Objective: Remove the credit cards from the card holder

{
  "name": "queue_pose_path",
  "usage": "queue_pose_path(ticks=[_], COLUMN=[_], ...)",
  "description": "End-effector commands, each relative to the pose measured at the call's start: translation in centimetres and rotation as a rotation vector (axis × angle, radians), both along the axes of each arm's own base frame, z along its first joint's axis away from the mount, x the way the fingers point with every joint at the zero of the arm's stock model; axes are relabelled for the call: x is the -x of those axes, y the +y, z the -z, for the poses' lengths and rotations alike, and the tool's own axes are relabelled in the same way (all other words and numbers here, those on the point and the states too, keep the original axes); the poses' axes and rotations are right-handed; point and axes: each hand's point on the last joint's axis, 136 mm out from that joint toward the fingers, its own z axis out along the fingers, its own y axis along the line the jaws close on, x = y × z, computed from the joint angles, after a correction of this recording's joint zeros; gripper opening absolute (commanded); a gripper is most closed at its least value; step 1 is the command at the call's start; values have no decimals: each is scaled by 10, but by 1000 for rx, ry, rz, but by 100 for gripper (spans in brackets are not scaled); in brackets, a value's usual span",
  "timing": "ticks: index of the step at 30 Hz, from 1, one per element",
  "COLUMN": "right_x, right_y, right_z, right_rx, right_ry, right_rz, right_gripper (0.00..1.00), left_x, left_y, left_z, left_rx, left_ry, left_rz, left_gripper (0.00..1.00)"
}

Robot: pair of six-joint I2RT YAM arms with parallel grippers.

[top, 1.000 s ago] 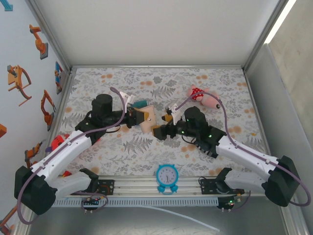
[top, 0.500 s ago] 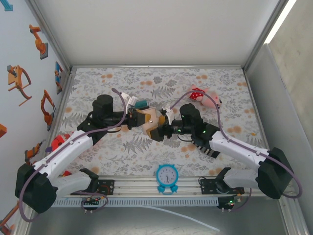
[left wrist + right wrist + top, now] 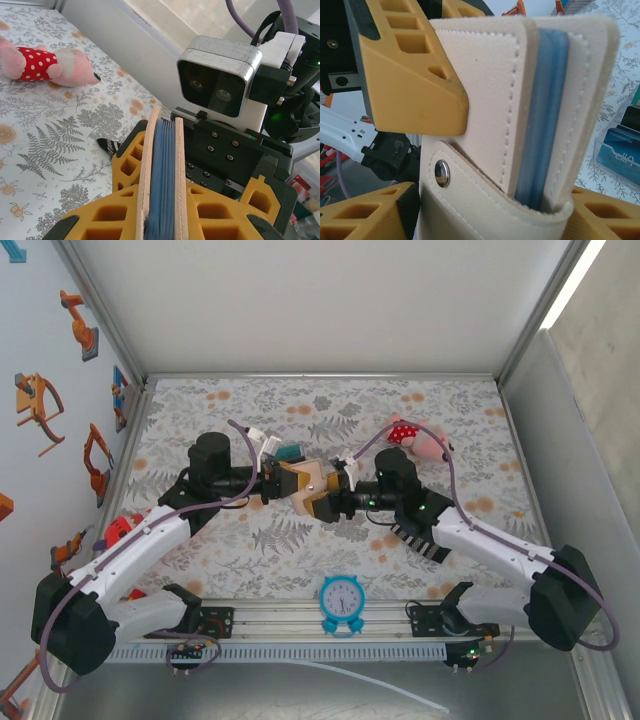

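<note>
- Top view: the left gripper [image 3: 292, 483] is clamped on the tan holder [image 3: 318, 478] and holds it off the table at mid-table. The right gripper [image 3: 333, 497] meets it head-on from the right, with the holder between the two. A teal card [image 3: 289, 452] lies on the table just beyond them.
- Left wrist view: the holder [image 3: 145, 172] stands edge-on and upright between this gripper's yellow fingers [image 3: 100, 220]. The blue cards [image 3: 162, 180] are sandwiched between its two tan leaves. The right arm's wrist camera faces straight back from just behind it.
- Right wrist view: the holder [image 3: 485, 85] is very close, long axis running up the frame. The cards' [image 3: 545, 115] exposed edge is turned toward this camera. A left finger [image 3: 405, 75] presses its broad face. The right gripper [image 3: 490, 220] has its jaws apart on either side of the holder's lower end; it is not possible to tell whether they press on it.
- Judgement: the cards' free edge faces the right arm, so the pull should run along that long axis toward it, with the left arm bracing.
</note>
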Motion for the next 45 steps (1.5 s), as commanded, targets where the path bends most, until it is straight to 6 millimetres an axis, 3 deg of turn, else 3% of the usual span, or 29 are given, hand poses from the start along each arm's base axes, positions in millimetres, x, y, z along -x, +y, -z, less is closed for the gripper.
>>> queue_pose_path(ticks=[1, 7, 21, 27, 30, 32, 37, 45], right_x=[3, 3, -3, -8, -10, -12, -17, -21], right_y=[-1, -1, 0, 0, -1, -1, -4, -9], right_z=[-19, -16, -21, -20, -20, -20, -20, -24], right_rx=[-47, -51, -88, -100, -99, -99, -102, -129], right_ry=[-29, -14, -11, -7, -7, -4, 0, 8], right_rz=[-16, -16, 16, 44, 53, 61, 81, 98], right_gripper=[63, 44, 15, 3, 1, 0, 0, 0], left_x=[4, 4, 0, 3, 4, 3, 2, -1], left_y=[-2, -3, -6, -3, 0, 4, 14, 23], left_z=[-8, -13, -17, -16, -15, -13, -11, 11], left_rx=[34, 54, 75, 71, 67, 64, 68, 49], left_ry=[-22, -17, 21, 30, 37, 44, 64, 140], left_rz=[33, 36, 27, 24, 14, 2, -41, -93], left_gripper=[0, 0, 10, 34, 55, 61, 65, 65])
